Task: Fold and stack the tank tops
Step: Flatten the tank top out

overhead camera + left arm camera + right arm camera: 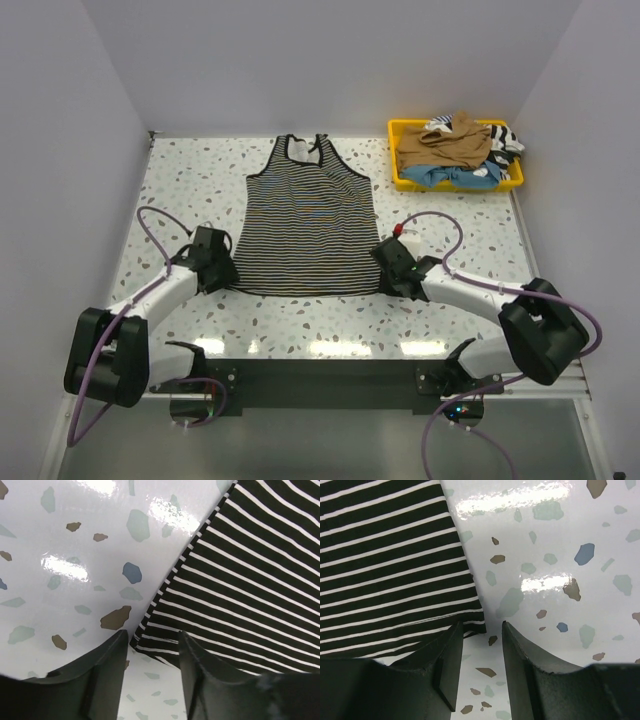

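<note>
Top external: striped top [308, 228] flat, table [190, 180] showing along side edges.

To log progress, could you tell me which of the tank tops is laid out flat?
The black-and-white striped tank top, spread flat on the table; the tan top and blue top lie crumpled in the yellow tray.

Thin black-and-white stripes on the tank top [308, 225]; white table [190, 190] flecked blue, brown, green; yellow tray [395, 160]; tan, blue, possibly striped piled tops [450, 148].
</note>
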